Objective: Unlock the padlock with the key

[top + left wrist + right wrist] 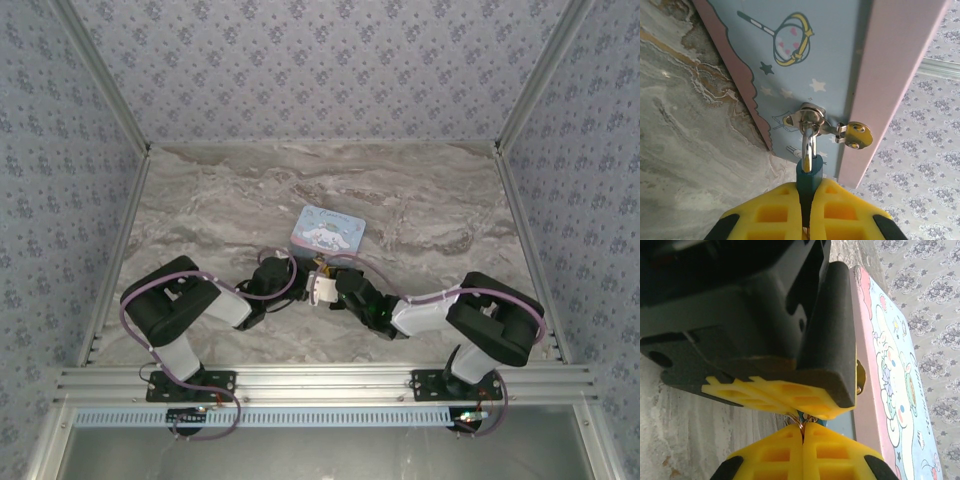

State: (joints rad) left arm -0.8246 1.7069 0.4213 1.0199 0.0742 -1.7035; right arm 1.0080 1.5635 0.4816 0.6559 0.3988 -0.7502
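The padlock (809, 177), tiny with a dark blue body, hangs by its silvery shackle (809, 145) from the metal hasp (812, 116) on the pale blue cartoon tin (810, 60). My left gripper (806, 195) is shut on the padlock's body, its yellow pads squeezing both sides. My right gripper (802, 430) is shut on the key, of which a coppery ring (798, 423) shows at the pad tips. The key's blade is hidden. The right pads meet the left gripper's yellow fingers (785, 399) tip to tip, with a sliver of the blue padlock (803, 416) between them.
The tin (327, 231) lies mid-table on the marble top, with both grippers meeting at its near edge, the left gripper (298, 274) and the right gripper (326, 285). A round brass latch plate (858, 134) sticks out beside the hasp. Patterned walls enclose the table.
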